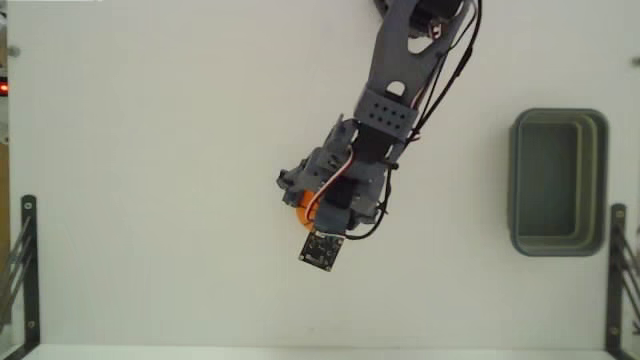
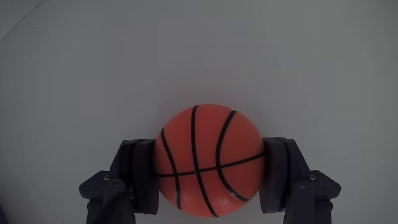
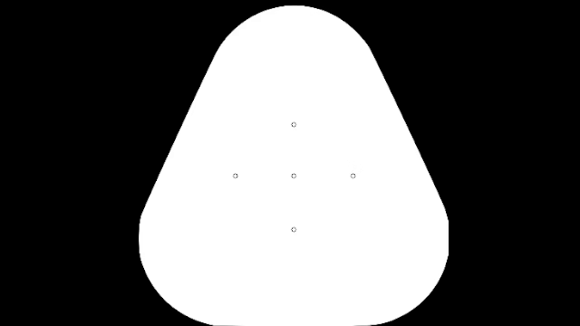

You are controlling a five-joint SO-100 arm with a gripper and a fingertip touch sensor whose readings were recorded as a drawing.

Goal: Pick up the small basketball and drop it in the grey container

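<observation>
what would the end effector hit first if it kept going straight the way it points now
Likely the white table. The end effector points down at it with the small basketball between its fingers, so the ball would probably touch first; height above the table is unclear.

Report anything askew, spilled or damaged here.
Nothing stands out. The ball sits squarely between the gripper fingers, and the container stands apart on the table, upright and empty.

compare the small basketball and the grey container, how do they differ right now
The small basketball is round and orange with black seams; the grey container is a rectangular grey-green bin. The ball sits between the gripper fingers under the arm; the container stands apart at the right of the fixed view, empty.
</observation>
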